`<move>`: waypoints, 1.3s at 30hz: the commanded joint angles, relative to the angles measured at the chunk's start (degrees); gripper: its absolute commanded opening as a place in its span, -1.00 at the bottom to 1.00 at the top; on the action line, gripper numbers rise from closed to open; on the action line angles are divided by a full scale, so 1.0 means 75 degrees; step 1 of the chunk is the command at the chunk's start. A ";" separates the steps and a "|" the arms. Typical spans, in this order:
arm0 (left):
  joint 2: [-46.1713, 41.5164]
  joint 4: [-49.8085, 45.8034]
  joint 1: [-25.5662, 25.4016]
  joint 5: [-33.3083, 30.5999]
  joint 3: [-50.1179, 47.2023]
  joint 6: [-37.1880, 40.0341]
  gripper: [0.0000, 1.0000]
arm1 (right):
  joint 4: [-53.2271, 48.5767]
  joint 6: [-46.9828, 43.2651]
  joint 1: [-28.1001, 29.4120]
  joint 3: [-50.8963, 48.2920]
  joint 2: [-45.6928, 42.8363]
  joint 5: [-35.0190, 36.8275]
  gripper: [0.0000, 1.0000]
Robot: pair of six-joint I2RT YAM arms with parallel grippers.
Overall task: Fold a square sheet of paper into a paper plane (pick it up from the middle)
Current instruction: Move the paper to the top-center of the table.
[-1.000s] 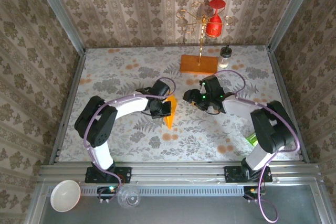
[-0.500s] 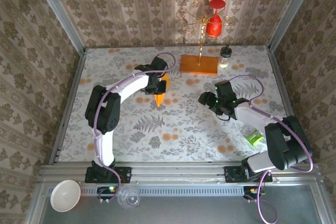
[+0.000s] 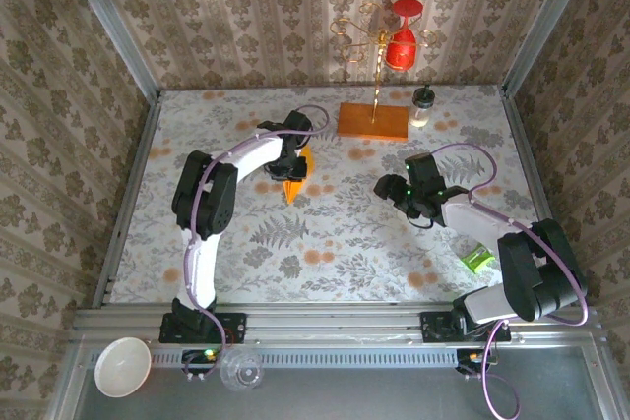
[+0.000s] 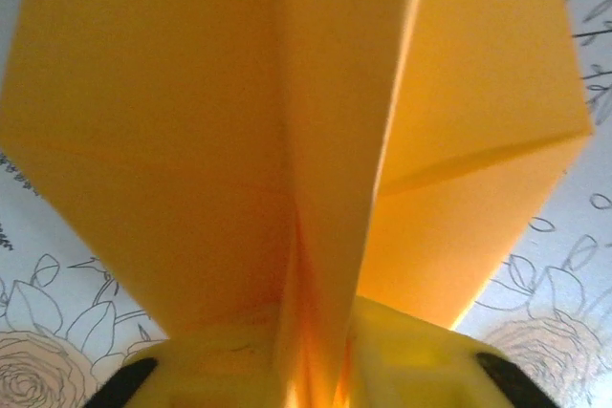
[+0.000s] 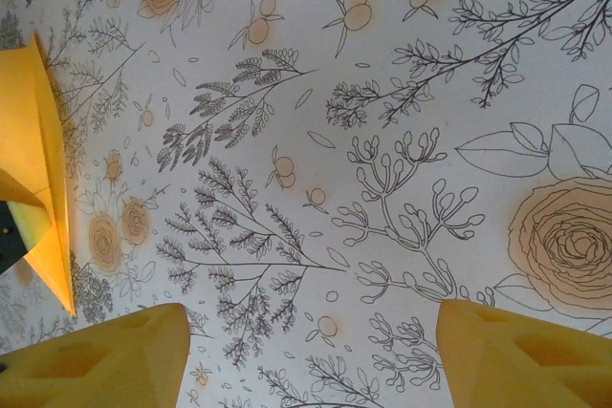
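The square sheet of paper is folded into an orange-yellow paper plane that lies left of centre on the table, nose pointing toward the near edge. My left gripper is near its near end. In the left wrist view the plane spreads its wings over the table, and its centre fold runs down between the yellow jaws of the left gripper, which press close on both sides. My right gripper hovers open right of centre with nothing in it. The plane's edge shows at the left of the right wrist view.
A brown-orange wooden block with a gold wire stand and a red ornament sits at the back. A small bottle stands beside it. A green object lies near the right arm. A white bowl and a clear cup sit below the rail.
My left gripper has carried the plane from the table's middle toward the back left. My right gripper has drawn back to the right and stayed open.
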 commanded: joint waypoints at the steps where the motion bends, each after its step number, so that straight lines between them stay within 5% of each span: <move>1: 0.0125 -0.0217 0.0053 0.0058 0.0175 0.0010 -0.44 | -0.0044 -0.0016 -0.0041 -0.0064 -0.0135 0.0085 0.41; 24: 0.1118 0.0259 0.0296 0.0128 0.0537 -0.0455 -0.04 | -0.0126 -0.0035 -0.0074 0.0087 -0.0031 0.0015 0.41; 39: 0.0902 0.0002 0.0387 0.0444 0.1346 -0.0236 0.01 | -0.0318 -0.0104 -0.0116 0.0214 -0.0159 0.0060 0.42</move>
